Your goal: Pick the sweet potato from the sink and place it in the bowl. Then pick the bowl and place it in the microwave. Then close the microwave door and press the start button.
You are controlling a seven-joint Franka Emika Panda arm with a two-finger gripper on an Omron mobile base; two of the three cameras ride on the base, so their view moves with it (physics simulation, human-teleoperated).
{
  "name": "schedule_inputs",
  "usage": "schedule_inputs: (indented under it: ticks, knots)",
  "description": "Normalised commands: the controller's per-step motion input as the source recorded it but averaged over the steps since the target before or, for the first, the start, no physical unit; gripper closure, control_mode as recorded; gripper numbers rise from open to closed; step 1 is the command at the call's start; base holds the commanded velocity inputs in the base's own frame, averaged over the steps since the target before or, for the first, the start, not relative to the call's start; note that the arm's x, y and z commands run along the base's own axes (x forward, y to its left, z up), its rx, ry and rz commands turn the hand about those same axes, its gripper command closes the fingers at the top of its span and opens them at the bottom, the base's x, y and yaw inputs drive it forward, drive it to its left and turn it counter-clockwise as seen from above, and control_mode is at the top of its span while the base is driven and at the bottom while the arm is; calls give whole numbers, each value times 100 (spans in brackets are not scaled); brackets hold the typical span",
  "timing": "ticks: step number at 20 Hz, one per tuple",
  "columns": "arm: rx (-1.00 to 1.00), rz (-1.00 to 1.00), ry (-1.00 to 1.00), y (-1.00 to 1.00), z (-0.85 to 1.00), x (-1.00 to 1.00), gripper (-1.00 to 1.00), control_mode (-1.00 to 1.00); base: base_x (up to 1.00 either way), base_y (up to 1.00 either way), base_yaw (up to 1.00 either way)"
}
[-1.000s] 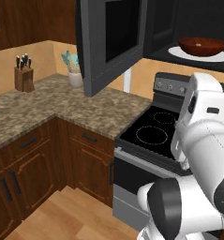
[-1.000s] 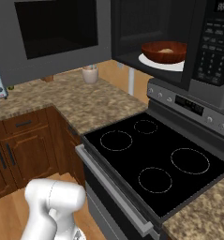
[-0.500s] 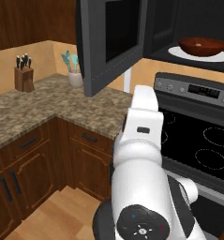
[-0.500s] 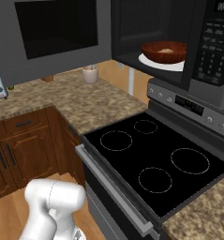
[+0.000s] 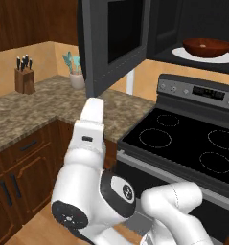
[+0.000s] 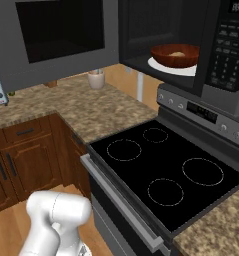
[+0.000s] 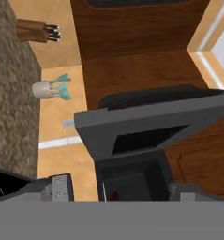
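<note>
While the reddish-brown wooden bowl [image 6: 175, 54] already rests on the white round turntable plate [image 6: 168, 66] inside the black over-range microwave [image 6: 191, 45], the large black microwave door [image 5: 113, 40] stands wide open, swung out toward 9 o'clock of the cavity in the left base view. A pale patch inside the bowl in the right base view may be the sweet potato, though it is too small to tell for certain.

Over the last second the white arm [image 5: 89, 143] has swung across the left base view, from 3 o'clock near the black glass-top stove [image 5: 188, 143] to the centre, its forearm now pointing up toward the door's lower edge. In the hand view the microwave door [image 7: 151, 124] lies ahead, rolled sideways by the tilt of the hand. The state of the fingers cannot be told from these pictures.

Judged from this layout, the placing steps are complete and the arm is repositioning behind the door to push it closed; the start button on the panel at 3 o'clock of the cavity remains.
</note>
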Motion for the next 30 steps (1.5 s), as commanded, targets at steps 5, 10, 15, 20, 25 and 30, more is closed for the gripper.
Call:
schedule_inputs:
  ticks: [5,10,15,20,25,30]
  knots:
    - [0,-1,-3,52,-38,99,-100,-100,0,0,0]
    - [0,-3,-1,11,-1,83,-100,-100,0,0,0]
    - [0,-1,0,0,0,87,-100,-100,0,0,0]
    - [0,-6,-1,-6,3,45,-100,-100,0,0,0]
    - [-1,-33,-7,-1,4,0,-100,-100,0,0,0]
    - [-1,-43,-3,-2,5,16,-100,-100,0,0,0]
